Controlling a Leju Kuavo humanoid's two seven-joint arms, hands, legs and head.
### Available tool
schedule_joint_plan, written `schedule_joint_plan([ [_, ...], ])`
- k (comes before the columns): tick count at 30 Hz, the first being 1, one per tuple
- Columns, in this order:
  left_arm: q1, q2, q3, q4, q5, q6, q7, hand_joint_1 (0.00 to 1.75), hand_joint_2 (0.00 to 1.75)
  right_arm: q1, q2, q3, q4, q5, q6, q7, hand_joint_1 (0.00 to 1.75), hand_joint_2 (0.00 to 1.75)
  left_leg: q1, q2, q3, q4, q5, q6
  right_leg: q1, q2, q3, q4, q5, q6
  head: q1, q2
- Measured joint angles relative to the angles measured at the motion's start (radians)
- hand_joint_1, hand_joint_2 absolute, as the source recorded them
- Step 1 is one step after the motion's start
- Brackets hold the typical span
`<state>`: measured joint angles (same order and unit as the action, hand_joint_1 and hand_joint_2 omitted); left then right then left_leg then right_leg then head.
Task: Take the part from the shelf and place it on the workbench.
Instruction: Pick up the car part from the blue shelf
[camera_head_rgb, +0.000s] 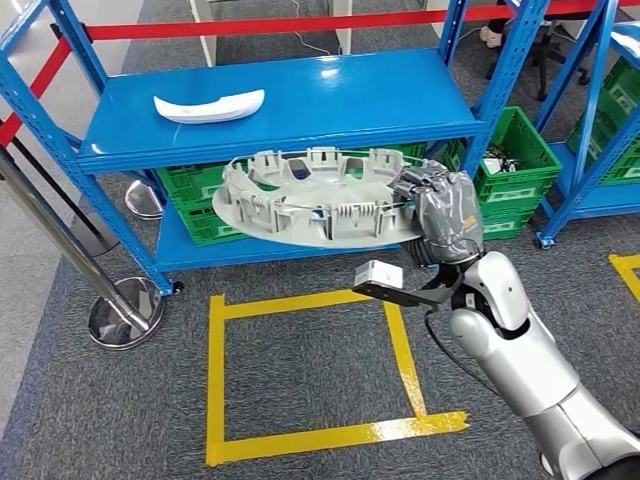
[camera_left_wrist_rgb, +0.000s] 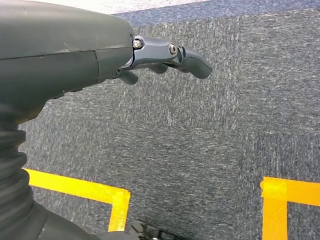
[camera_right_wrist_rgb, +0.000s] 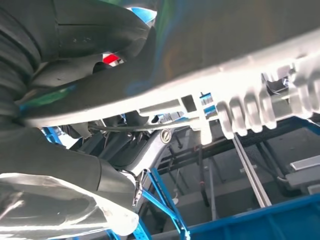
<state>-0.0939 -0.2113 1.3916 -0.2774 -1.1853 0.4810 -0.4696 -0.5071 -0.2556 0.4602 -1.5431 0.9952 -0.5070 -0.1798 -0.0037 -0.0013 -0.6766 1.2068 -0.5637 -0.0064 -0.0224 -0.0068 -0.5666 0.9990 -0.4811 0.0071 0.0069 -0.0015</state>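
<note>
A large round grey wheel-cover part with clips around its rim hangs in the air in front of the blue shelf, its hollow side up. My right hand grips its right edge, and the part's rim crosses the right wrist view close to the hand. A white curved part lies on the shelf's top board at the left. My left hand hangs over grey carpet with its fingers stretched out and nothing in it.
A yellow tape square marks the carpet in front of the shelf. Green crates sit on the lower shelf and at the right. A chrome barrier post with red belts stands at the left.
</note>
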Motion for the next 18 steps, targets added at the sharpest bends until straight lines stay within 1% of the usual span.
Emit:
schedule_joint_plan([
  [1,0.001,0.001,0.0,0.0,0.0,-0.001,0.0,0.0,1.75,0.001,0.0,0.001,0.0,0.003,0.0,-0.001,1.75,1.75,0.004,0.0,-0.024,0.059,-0.022,-0.004,0.0,-0.003,-0.002,0.001,0.001,-0.001,0.0,0.0],
  [2,0.001,0.001,-0.001,0.0,0.0,-0.001,0.0,0.0,1.75,0.003,0.0,0.001,0.0,0.007,0.0,-0.001,1.75,1.75,0.007,0.0,-0.035,0.09,-0.027,-0.007,0.0,-0.006,-0.003,0.002,0.001,-0.001,0.0,0.0],
  [3,0.002,0.002,-0.003,0.0,-0.002,-0.002,0.0,0.0,1.75,0.005,0.0,0.002,0.0,0.01,0.001,-0.001,1.75,1.75,0.01,0.001,-0.028,0.081,-0.012,-0.009,0.0,-0.01,-0.004,0.003,0.001,-0.001,0.0,0.0],
  [4,0.002,0.004,-0.005,0.001,-0.005,-0.003,0.0,0.0,1.75,0.008,-0.001,0.002,-0.002,0.013,0.0,0.0,1.75,1.75,0.012,0.004,-0.004,0.033,0.02,-0.009,-0.001,-0.015,-0.003,0.004,0.0,0.0,0.0,0.0],
  [5,0.002,0.005,-0.008,0.001,-0.01,-0.004,0.0,0.0,1.75,0.012,-0.002,0.001,-0.005,0.013,0.0,0.002,1.75,1.75,0.013,0.015,0.03,-0.038,0.055,-0.009,0.0,-0.02,-0.003,0.006,-0.001,0.002,0.0,0.0],
  [6,0.002,0.007,-0.011,0.002,-0.016,-0.005,0.001,0.0,1.75,0.019,-0.006,-0.002,-0.011,0.014,-0.001,0.004,1.75,1.75,0.01,0.031,0.062,-0.105,0.081,-0.007,0.002,-0.026,-0.003,0.007,-0.003,0.006,-0.001,0.0],
  [7,0.001,0.008,-0.014,0.002,-0.023,-0.006,0.002,0.0,1.75,0.028,-0.013,-0.006,-0.02,0.014,-0.004,0.006,1.75,1.75,0.007,0.045,0.083,-0.154,0.095,-0.003,0.004,-0.033,-0.004,0.008,-0.003,0.011,-0.001,0.0],
  [8,0.0,0.008,-0.018,0.003,-0.028,-0.008,0.002,0.0,1.75,0.04,-0.022,-0.011,-0.03,0.014,-0.006,0.007,1.75,1.75,0.004,0.054,0.091,-0.179,0.098,0.002,0.007,-0.041,-0.005,0.008,-0.004,0.016,-0.002,0.0],
  [9,0.001,0.009,-0.022,0.004,-0.032,-0.009,0.003,0.0,1.75,0.054,-0.031,-0.018,-0.041,0.013,-0.01,0.007,1.75,1.75,0.0,0.053,0.089,-0.183,0.096,0.008,0.01,-0.051,-0.005,0.007,-0.003,0.021,-0.002,0.0],
  [10,0.003,0.01,-0.026,0.005,-0.036,-0.009,0.002,0.0,1.75,0.067,-0.04,-0.023,-0.051,0.013,-0.012,0.008,1.75,1.75,0.0,0.043,0.086,-0.185,0.098,0.015,0.01,-0.061,-0.004,0.006,-0.002,0.027,-0.001,0.0],
  [11,0.005,0.011,-0.03,0.006,-0.037,-0.01,0.0,0.0,1.75,0.08,-0.049,-0.028,-0.06,0.013,-0.013,0.008,1.75,1.75,0.001,0.035,0.085,-0.189,0.101,0.023,0.008,-0.062,-0.006,0.007,-0.007,0.033,-0.001,0.0],
  [12,0.007,0.012,-0.033,0.006,-0.039,-0.01,-0.001,0.0,1.75,0.09,-0.056,-0.033,-0.069,0.013,-0.013,0.007,1.75,1.75,0.002,0.026,0.084,-0.192,0.105,0.031,0.006,-0.053,-0.012,0.019,-0.019,0.037,0.0,0.0],
  [13,0.008,0.014,-0.037,0.006,-0.039,-0.011,-0.003,0.0,1.75,0.098,-0.064,-0.037,-0.077,0.013,-0.013,0.007,1.75,1.75,0.003,0.019,0.083,-0.196,0.109,0.038,0.005,-0.038,-0.028,0.052,-0.042,0.04,0.001,0.0],
  [14,0.008,0.015,-0.039,0.007,-0.04,-0.013,-0.006,0.0,1.75,0.103,-0.07,-0.041,-0.083,0.014,-0.013,0.006,1.75,1.75,0.004,0.011,0.082,-0.197,0.112,0.044,0.004,-0.018,-0.055,0.108,-0.074,0.041,0.002,0.0],
  [15,0.007,0.016,-0.041,0.007,-0.041,-0.014,-0.008,0.0,1.75,0.107,-0.074,-0.044,-0.088,0.016,-0.013,0.006,1.75,1.75,0.002,0.002,0.079,-0.197,0.114,0.048,0.004,-0.004,-0.088,0.178,-0.108,0.041,0.003,0.0],
  [16,0.006,0.016,-0.043,0.008,-0.042,-0.017,-0.01,0.0,1.75,0.11,-0.078,-0.046,-0.09,0.019,-0.012,0.006,1.75,1.75,0.0,-0.006,0.077,-0.197,0.115,0.05,0.004,0.002,-0.121,0.246,-0.135,0.041,0.003,0.0],
  [17,0.006,0.016,-0.045,0.009,-0.044,-0.018,-0.012,0.0,1.75,0.114,-0.08,-0.047,-0.092,0.023,-0.011,0.007,1.75,1.75,-0.001,-0.016,0.076,-0.197,0.116,0.052,0.004,0.005,-0.142,0.29,-0.145,0.04,0.003,0.0],
  [18,0.006,0.016,-0.048,0.011,-0.047,-0.019,-0.013,0.0,1.75,0.118,-0.081,-0.047,-0.094,0.026,-0.01,0.008,1.75,1.75,-0.003,-0.026,0.076,-0.196,0.117,0.052,0.004,0.006,-0.144,0.295,-0.136,0.039,0.003,0.0],
])
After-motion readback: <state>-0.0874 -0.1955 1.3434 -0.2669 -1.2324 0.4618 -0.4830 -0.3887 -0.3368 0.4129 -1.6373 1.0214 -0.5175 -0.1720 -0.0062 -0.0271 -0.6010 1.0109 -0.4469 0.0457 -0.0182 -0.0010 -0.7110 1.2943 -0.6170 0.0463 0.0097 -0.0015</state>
